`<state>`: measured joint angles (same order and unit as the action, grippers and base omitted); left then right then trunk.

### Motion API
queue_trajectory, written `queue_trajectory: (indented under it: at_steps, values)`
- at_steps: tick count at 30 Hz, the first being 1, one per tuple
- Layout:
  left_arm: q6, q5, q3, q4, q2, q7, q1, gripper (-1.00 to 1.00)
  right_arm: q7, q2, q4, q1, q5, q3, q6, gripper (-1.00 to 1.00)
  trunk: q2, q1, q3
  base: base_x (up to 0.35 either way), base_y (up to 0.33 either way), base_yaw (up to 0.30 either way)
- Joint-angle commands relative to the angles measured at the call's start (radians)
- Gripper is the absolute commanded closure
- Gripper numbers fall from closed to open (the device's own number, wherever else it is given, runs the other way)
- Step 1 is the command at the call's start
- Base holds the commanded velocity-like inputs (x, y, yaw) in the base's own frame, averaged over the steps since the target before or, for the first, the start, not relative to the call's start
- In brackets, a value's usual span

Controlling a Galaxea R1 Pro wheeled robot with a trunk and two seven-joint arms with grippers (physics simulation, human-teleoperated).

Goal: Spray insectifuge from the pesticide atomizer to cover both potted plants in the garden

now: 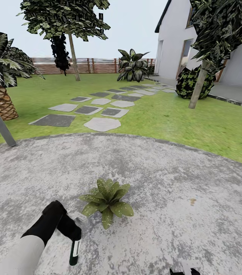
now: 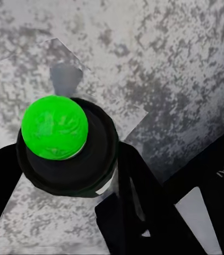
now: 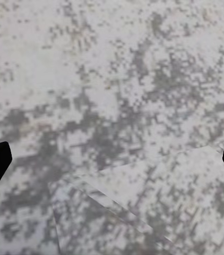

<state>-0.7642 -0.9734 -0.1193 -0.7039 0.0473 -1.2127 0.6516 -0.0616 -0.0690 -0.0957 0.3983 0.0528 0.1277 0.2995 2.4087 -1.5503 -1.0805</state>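
The pesticide atomizer [image 1: 74, 250] hangs in my left end effector [image 1: 70, 229], clamped between the fingers, just left of and nearer than the broad-leaved potted plant [image 1: 106, 201] on the grey patio [image 1: 182, 183]. My right end effector [image 3: 112, 159] is spread open over bare paving. Spraying from here risks missing the far leaves, leaving coverage partial.

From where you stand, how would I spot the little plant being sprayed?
Find the round mottled grey patio in front of the lawn. Near its front edge sits a low potted plant, right of the left gripper holding the dark atomizer. Its broad, pale-speckled leaves distinguish it from the tall palms behind.
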Motion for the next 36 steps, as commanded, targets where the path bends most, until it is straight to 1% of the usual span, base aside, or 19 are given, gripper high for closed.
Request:
queue_trajectory:
  at_steps: [1,2,3,4,5,6,7,9,11,13,16,24,30,33,35,36]
  values:
    - [-0.009,-0.069,-0.004,0.002,0.006,-0.078,0.022,1.00,-0.004,0.000,0.001,0.000,0.006,0.009,0.003,-1.00,0.000,0.000,-0.001,0.000,0.000,0.000]
    - [-0.009,-0.161,-0.004,0.003,0.008,-0.168,0.048,1.00,-0.004,0.000,0.001,0.001,0.006,0.009,0.002,-1.00,0.000,0.000,-0.001,0.000,0.000,0.000]
    - [-0.010,-0.212,-0.005,0.003,0.007,-0.208,0.062,1.00,-0.003,0.000,0.001,0.001,0.006,0.009,0.002,-1.00,0.000,0.000,-0.001,0.000,0.000,0.000]
    - [-0.017,-0.286,-0.008,0.003,0.002,-0.259,0.084,1.00,-0.003,0.000,0.001,0.001,0.006,0.009,0.002,-1.00,0.000,0.000,-0.001,0.000,0.000,0.000]
    - [-0.031,-0.346,-0.011,0.004,-0.002,-0.303,0.106,1.00,-0.003,0.000,0.001,0.001,0.006,0.009,0.001,-1.00,0.000,0.000,-0.001,0.000,0.000,0.000]
    - [-0.045,-0.387,-0.012,0.005,-0.004,-0.343,0.127,1.00,-0.003,0.000,0.001,0.001,0.006,0.009,0.001,-1.00,0.000,0.000,-0.001,0.000,0.000,0.000]
    - [-0.055,-0.409,-0.009,0.007,-0.007,-0.358,0.145,1.00,-0.003,0.000,0.001,0.000,0.006,0.009,0.001,-1.00,0.000,0.000,-0.001,0.000,0.000,0.000]
    - [-0.060,-0.425,-0.008,0.022,-0.009,-0.358,0.171,1.00,-0.003,0.000,0.001,0.000,0.006,0.009,0.001,-1.00,0.000,0.000,-0.001,0.000,0.000,0.000]
    - [-0.063,-0.435,-0.007,0.067,-0.012,-0.358,0.218,1.00,-0.003,0.000,0.001,0.000,0.006,0.009,0.001,-1.00,0.000,0.000,-0.001,0.000,0.000,0.000]
    - [-0.065,-0.439,-0.008,0.135,-0.015,-0.358,0.269,1.00,-0.003,-0.002,0.002,0.000,0.005,0.009,0.002,-1.00,0.000,0.000,-0.001,0.000,0.000,0.000]
    - [-0.066,-0.437,-0.010,0.171,-0.018,-0.358,0.293,1.00,-0.003,-0.007,0.003,0.000,0.003,0.010,0.003,-1.00,0.000,0.000,-0.001,0.000,0.000,0.000]
    - [-0.059,-0.444,-0.005,0.178,-0.015,-0.358,0.282,1.00,-0.003,-0.009,0.004,0.000,0.002,0.010,0.003,-1.00,0.000,0.000,-0.001,0.022,0.000,0.000]
    - [-0.061,-0.445,-0.006,0.178,-0.016,-0.358,0.283,1.00,-0.003,-0.008,0.004,0.000,0.002,0.010,0.003,-1.00,0.000,0.000,-0.001,0.293,0.000,0.000]
    - [-0.060,-0.445,-0.005,0.177,-0.015,-0.358,0.282,1.00,-0.003,-0.008,0.004,0.000,0.002,0.010,0.003,-1.00,0.000,0.000,-0.001,0.137,0.000,0.000]
    - [-0.059,-0.446,-0.003,0.176,-0.010,-0.358,0.280,1.00,-0.003,-0.008,0.004,0.000,0.002,0.010,0.003,-1.00,0.000,0.000,-0.001,0.032,0.000,0.000]
    - [-0.055,-0.447,-0.003,0.176,-0.003,-0.358,0.279,1.00,-0.003,-0.008,0.004,0.000,0.002,0.010,0.003,-1.00,0.000,0.000,-0.001,0.013,0.000,0.000]
